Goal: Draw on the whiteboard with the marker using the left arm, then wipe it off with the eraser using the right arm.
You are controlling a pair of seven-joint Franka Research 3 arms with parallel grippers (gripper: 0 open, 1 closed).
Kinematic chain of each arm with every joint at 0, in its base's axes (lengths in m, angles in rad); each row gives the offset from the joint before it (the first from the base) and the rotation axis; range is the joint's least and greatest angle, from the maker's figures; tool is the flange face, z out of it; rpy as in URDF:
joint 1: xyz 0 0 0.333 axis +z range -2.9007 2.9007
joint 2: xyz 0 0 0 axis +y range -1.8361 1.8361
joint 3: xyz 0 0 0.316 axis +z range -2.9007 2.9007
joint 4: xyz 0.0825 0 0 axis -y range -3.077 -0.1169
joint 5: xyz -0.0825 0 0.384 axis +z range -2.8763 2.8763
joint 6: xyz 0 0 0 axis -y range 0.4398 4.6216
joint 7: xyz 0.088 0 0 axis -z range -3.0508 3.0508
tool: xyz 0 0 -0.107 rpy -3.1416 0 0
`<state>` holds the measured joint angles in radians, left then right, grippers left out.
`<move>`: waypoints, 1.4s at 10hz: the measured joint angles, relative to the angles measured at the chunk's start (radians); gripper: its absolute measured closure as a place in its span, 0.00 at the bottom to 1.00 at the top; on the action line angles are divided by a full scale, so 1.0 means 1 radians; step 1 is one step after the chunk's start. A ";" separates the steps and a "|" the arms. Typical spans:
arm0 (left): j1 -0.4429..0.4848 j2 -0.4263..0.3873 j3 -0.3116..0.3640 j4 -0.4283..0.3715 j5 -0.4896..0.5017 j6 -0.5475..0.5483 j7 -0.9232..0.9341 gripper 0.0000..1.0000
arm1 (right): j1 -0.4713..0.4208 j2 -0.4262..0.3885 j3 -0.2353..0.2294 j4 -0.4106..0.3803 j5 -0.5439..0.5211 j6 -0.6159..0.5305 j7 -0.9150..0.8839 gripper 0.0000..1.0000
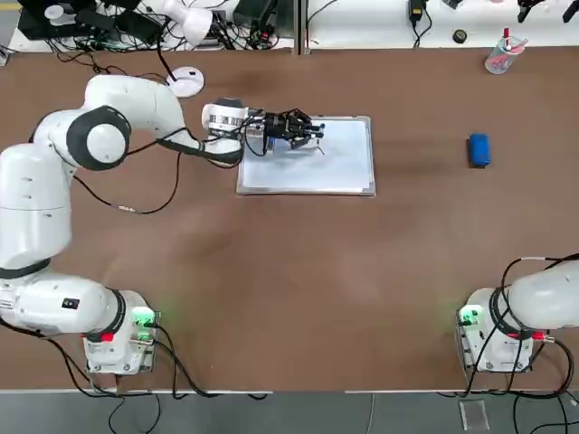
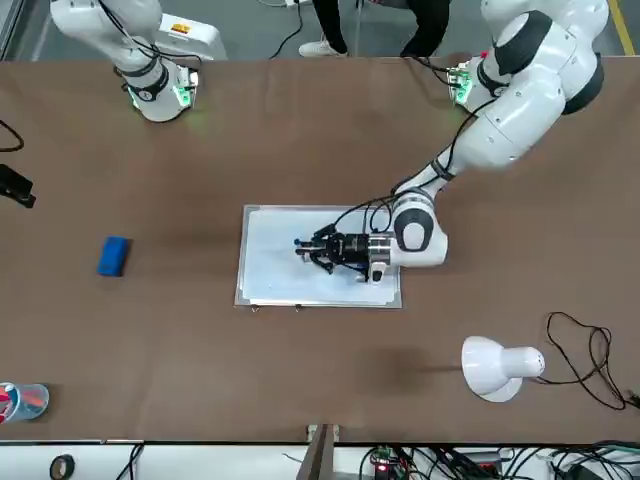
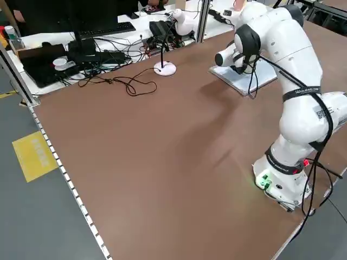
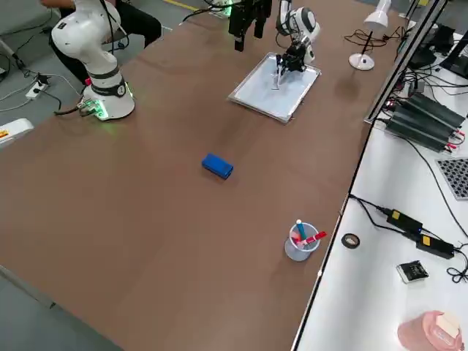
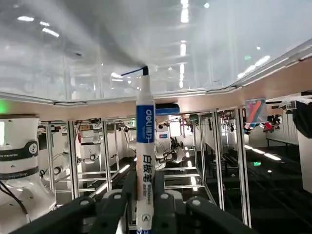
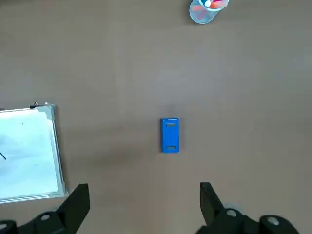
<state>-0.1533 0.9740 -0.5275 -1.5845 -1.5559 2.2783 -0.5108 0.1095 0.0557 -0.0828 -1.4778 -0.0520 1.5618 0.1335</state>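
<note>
Here the left gripper [image 1: 312, 129] pinches the marker [image 5: 145, 161], its tip touching the whiteboard [image 1: 344, 172] beside a short dark stroke. Well off to the robot's right, the eraser [image 1: 479, 150] lies alone on the table [image 1: 289, 271]. The right gripper [image 6: 144, 195] hangs high above it, fingers spread.

Brown table [image 1: 298, 271], white desk lamp [image 2: 497, 367], cluttered white bench [image 4: 409, 241], grey floor with yellow marking [image 3: 33, 155]
</note>
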 joint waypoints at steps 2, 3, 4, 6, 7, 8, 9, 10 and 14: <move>0.002 -0.004 0.001 -0.006 0.002 0.000 0.000 0.83 | 0.000 0.000 0.000 0.000 0.000 0.001 0.000 0.00; 0.002 -0.009 0.001 -0.013 0.002 0.000 0.000 0.83 | 0.000 0.000 0.000 0.000 0.000 0.001 0.000 0.00; 0.003 -0.016 0.001 -0.024 0.002 0.000 0.000 0.83 | 0.000 0.000 0.000 0.000 0.000 0.002 0.000 0.00; 0.010 -0.041 0.003 -0.060 0.002 0.001 0.000 0.83 | 0.000 0.000 0.000 0.000 0.001 0.002 0.000 0.00; 0.016 -0.055 0.004 -0.080 0.003 0.001 0.000 0.83 | 0.000 0.000 0.000 0.000 0.003 0.002 0.000 0.00; 0.023 -0.067 0.004 -0.098 0.007 0.001 -0.001 0.83 | 0.000 0.000 0.000 0.000 0.005 0.002 0.000 0.00; 0.028 -0.077 0.004 -0.110 0.016 0.001 -0.002 0.83 | 0.000 0.000 0.000 0.000 0.006 0.002 0.000 0.00; 0.033 -0.083 0.004 -0.116 0.035 0.001 -0.006 0.83 | 0.000 0.000 0.000 0.000 0.006 0.002 0.000 0.00; 0.054 -0.089 0.006 -0.108 0.113 -0.002 -0.032 0.83 | 0.000 0.000 0.000 0.000 0.007 0.002 0.000 0.00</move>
<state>-0.0988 0.8854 -0.5220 -1.6922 -1.4433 2.2762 -0.5423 0.1098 0.0557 -0.0824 -1.4783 -0.0453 1.5636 0.1335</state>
